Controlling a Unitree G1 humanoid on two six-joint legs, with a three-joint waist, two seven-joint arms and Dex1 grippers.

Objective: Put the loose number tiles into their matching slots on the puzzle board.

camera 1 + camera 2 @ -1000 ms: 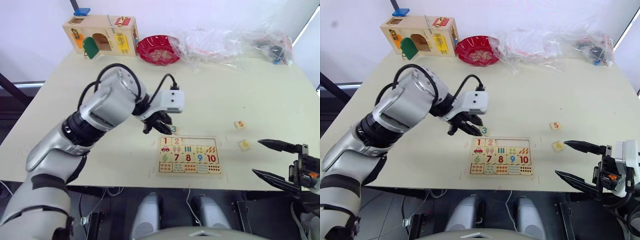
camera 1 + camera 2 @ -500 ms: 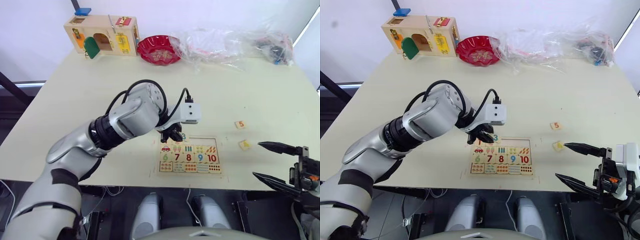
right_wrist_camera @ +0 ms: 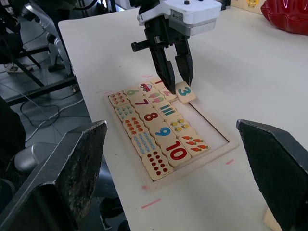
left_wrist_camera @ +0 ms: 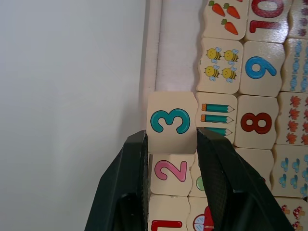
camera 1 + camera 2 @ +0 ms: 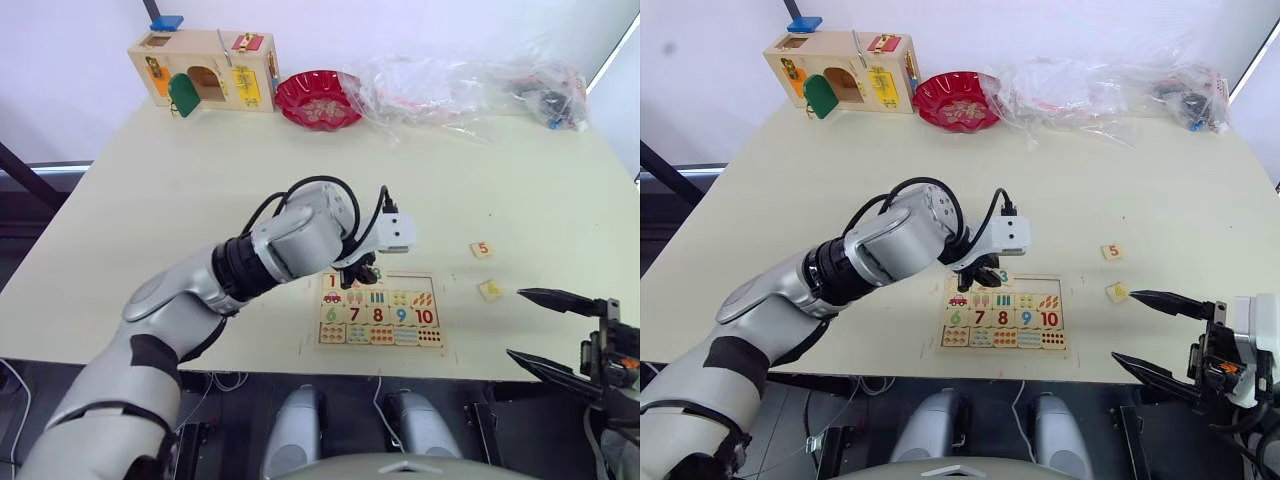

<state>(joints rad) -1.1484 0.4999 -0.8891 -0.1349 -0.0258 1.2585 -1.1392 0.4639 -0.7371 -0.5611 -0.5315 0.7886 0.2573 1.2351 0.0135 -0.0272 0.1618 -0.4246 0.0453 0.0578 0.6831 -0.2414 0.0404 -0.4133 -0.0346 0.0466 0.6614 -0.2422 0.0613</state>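
Cream surface (image 5: pixel 150 200), low centre of frame: number 3 tile going into the puzzle board (image 5: pixel 380 310).
Left hand (image 4: pixel 171 144) pinches the 3 tile (image 4: pixel 171 121) over the top-row matching slots (image 4: pixel 177 53), beside tile 2 (image 4: pixel 172 171). Best to square it, lower flat, then release. Right hand (image 5: pixel 555 330) waits spread, lower right, near the loose 5 tile (image 5: pixel 481 249).

Cream table (image 5: pixel 180 200) (puzzle board (image 5: pixel 380 310), tiles)
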